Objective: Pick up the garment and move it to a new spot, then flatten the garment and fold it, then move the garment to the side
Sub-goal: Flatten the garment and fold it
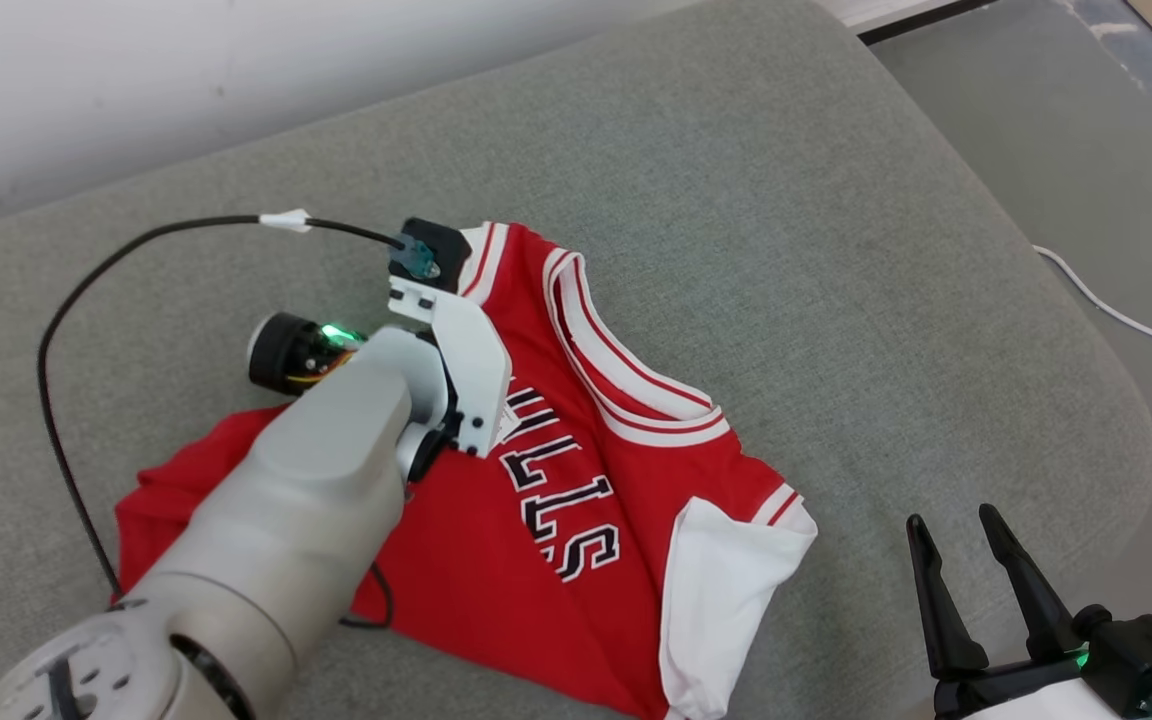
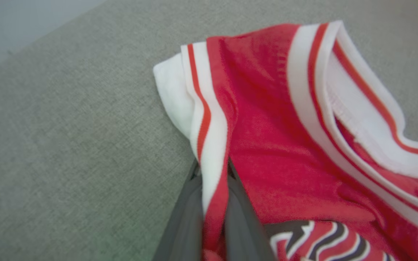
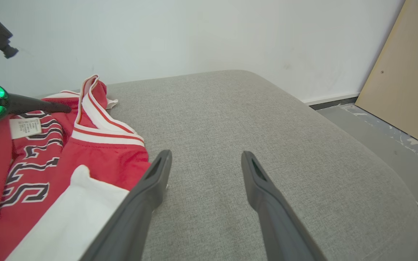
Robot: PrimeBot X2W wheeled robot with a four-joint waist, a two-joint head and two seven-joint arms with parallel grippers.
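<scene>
The garment [image 1: 576, 470] is a red jersey with white striped trim and black lettering, lying rumpled on the grey cushion [image 1: 736, 180]. In the left wrist view my left gripper [image 2: 212, 167] is shut on the garment [image 2: 274, 127], its two fingers [image 2: 185, 217] pinching a fold of the striped sleeve edge. From the head view the pale left wrist [image 1: 461, 370] covers those fingers, above the jersey's far left corner. My right gripper [image 1: 951, 520] stands open at the lower right, just off the white sleeve. In its own view the right gripper [image 3: 206, 156] holds nothing, with the garment [image 3: 96, 152] to its left.
A black cable [image 1: 61, 330] loops from the left wrist over the cushion's left side. Grey floor [image 1: 1086, 120] with a thin white cord [image 1: 1116, 312] lies past the cushion's right edge. A white wall [image 3: 194, 36] stands behind, and a wooden board [image 3: 405, 72] leans at the right.
</scene>
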